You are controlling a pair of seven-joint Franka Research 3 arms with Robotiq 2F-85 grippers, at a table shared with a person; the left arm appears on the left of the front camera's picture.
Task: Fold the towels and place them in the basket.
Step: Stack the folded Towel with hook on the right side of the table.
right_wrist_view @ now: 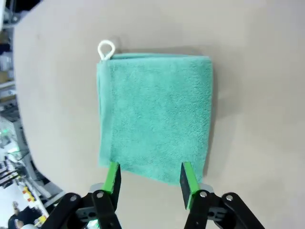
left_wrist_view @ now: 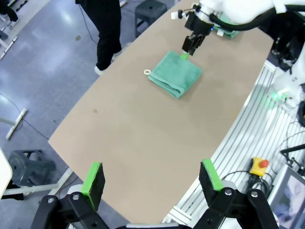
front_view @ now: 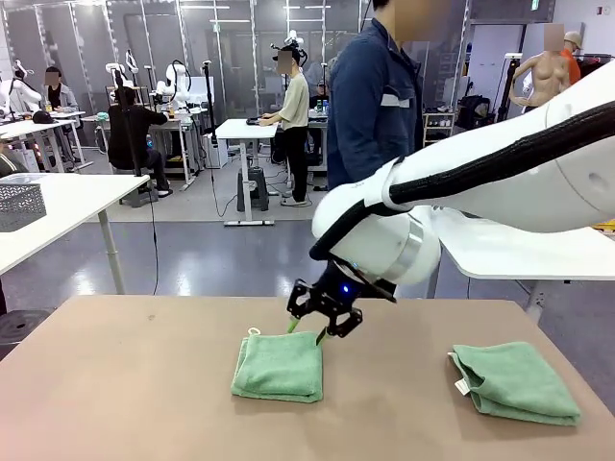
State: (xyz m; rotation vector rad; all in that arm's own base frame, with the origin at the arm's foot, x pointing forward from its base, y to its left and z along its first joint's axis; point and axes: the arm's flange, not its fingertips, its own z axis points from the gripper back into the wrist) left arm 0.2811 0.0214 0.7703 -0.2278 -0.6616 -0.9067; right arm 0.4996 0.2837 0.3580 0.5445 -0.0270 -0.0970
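Here the right arm reaches in across the middle of the bench (front_view: 125, 384), wrist bent down, its right gripper (front_view: 309, 330) hanging just above the far edge of a folded mint-green towel (front_view: 279, 367). Its fingers (right_wrist_view: 112, 177) stand partly spread, one to either side of that edge, with nothing pinched between them. The right wrist view shows the towel's white loop (right_wrist_view: 106, 49) at the corner farthest from the fingers. A second folded towel (front_view: 514, 382) lies well apart, out beyond the right arm. The left gripper (left_wrist_view: 151, 180) hangs over the bare bench, fingers spread wide and empty, the first towel far ahead of them.
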